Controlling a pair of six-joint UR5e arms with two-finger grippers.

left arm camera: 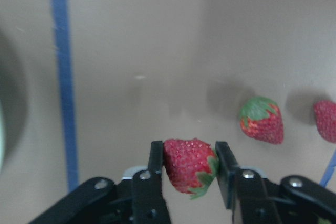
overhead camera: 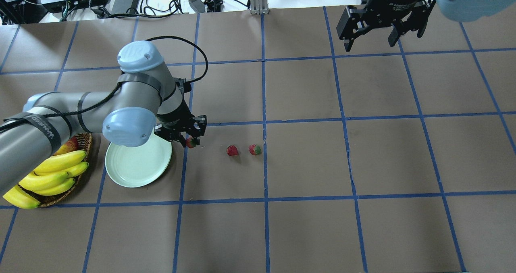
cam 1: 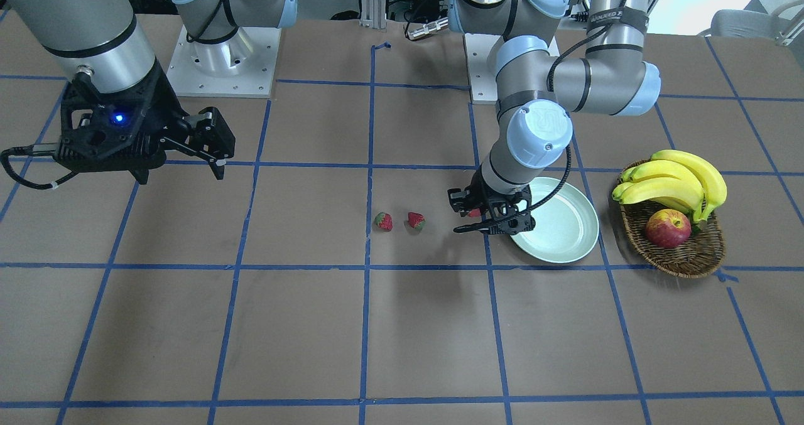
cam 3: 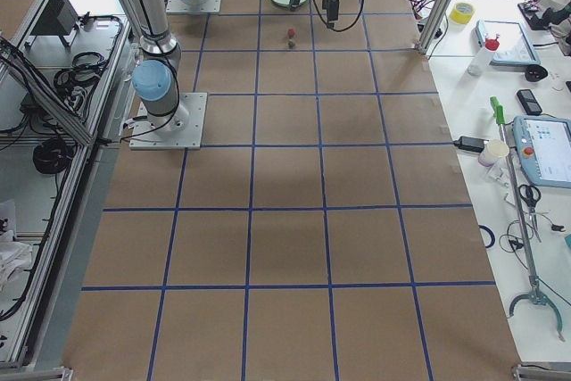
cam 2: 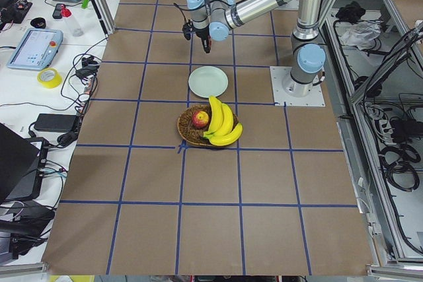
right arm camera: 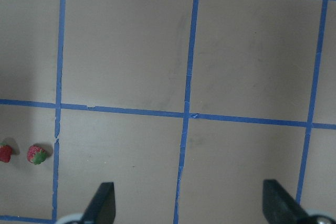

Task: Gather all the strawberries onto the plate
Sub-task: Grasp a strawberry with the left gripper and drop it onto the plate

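Table cover [cam 1: 301, 337]: looking like matt brown paper. Grid tape [cam 1: 366, 324]: showing blue, matt. Plate [cam 1: 565, 230]: gleaming smooth and glossy. Basket [cam 1: 688, 258]: showing rough woven wicker. Strawberry [left arm camera: 186, 166] in left gripper [left arm camera: 187, 153]: showing pitted, seeded skin. Gripper fingers [left arm camera: 156, 158]: looking like matt black plastic. Left arm [cam 1: 612, 76]: shining as satin metal; joint caps [cam 1: 540, 133] looking like smooth pale-blue plastic.

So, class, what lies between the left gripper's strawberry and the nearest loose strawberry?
Nothing: the overhead view shows bare table between the held strawberry and the nearest loose strawberry.
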